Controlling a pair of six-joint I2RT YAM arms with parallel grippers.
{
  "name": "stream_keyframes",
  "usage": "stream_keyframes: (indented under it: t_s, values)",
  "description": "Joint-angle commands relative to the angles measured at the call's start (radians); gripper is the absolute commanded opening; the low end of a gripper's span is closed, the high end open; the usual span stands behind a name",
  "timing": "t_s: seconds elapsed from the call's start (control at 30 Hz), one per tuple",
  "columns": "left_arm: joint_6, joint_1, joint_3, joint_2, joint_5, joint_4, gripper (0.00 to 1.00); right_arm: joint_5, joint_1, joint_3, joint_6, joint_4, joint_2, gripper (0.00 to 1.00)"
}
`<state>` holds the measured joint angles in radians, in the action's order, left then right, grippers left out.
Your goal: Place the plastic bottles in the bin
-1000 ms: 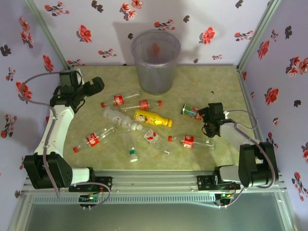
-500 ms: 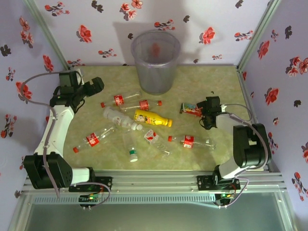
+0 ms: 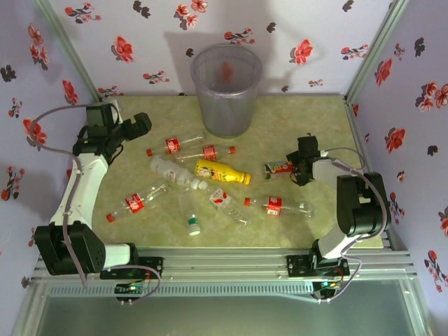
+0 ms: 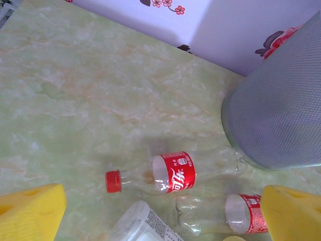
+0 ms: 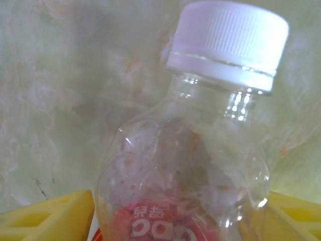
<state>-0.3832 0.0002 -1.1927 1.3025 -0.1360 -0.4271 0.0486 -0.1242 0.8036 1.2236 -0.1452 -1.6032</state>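
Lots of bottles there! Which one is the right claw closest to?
The white-capped, red-labelled bottle lying apart on the right, between the right gripper's yellow fingers; the other bottles cluster farther left.

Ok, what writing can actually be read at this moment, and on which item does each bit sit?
Little text reads cleanly enough to quote.
Red-label bottle, left wrist view: white brand script, tilted, reading 可乐.
Second red-label bottle just below it: fine print, blurred.
White-capped bottle, right wrist view: white characters on its red label, partly cut off by the frame edge, reading 酷兒.
Yellow bottle, top view: label too small.
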Motion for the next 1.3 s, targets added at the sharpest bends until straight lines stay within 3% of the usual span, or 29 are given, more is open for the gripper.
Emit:
stream_keyframes:
  t_s: [0.0,0.43,0.5,0.6,0.7,0.9,1.27]
  values:
    - [0.023,0.012,0.016,-0.011,-0.014,0.011,1.00,0.014,0.006,0.009,-0.024,0.076,0.027,0.74]
    - [0.018,0.011,0.019,0.006,-0.015,0.008,1.00,-0.024,-0.001,0.129,-0.103,-0.034,0.230,0.61]
    - [0.018,0.011,0.019,0.006,-0.014,0.007,1.00,-0.032,-0.002,0.164,-0.121,-0.074,0.233,0.65]
    - [0.018,0.011,0.019,0.004,-0.014,0.007,1.00,-0.048,-0.003,0.191,-0.141,-0.123,0.213,0.85]
    - [0.017,0.011,0.019,0.004,-0.015,0.007,1.00,-0.055,-0.024,0.196,-0.134,-0.129,0.164,0.97]
    - [0.020,0.011,0.019,0.004,-0.015,0.007,1.00,-0.034,-0.076,0.195,-0.091,-0.096,0.061,0.99]
    - [0.020,0.011,0.021,-0.002,-0.014,0.007,1.00,-0.009,-0.085,0.138,-0.049,-0.027,-0.062,0.99]
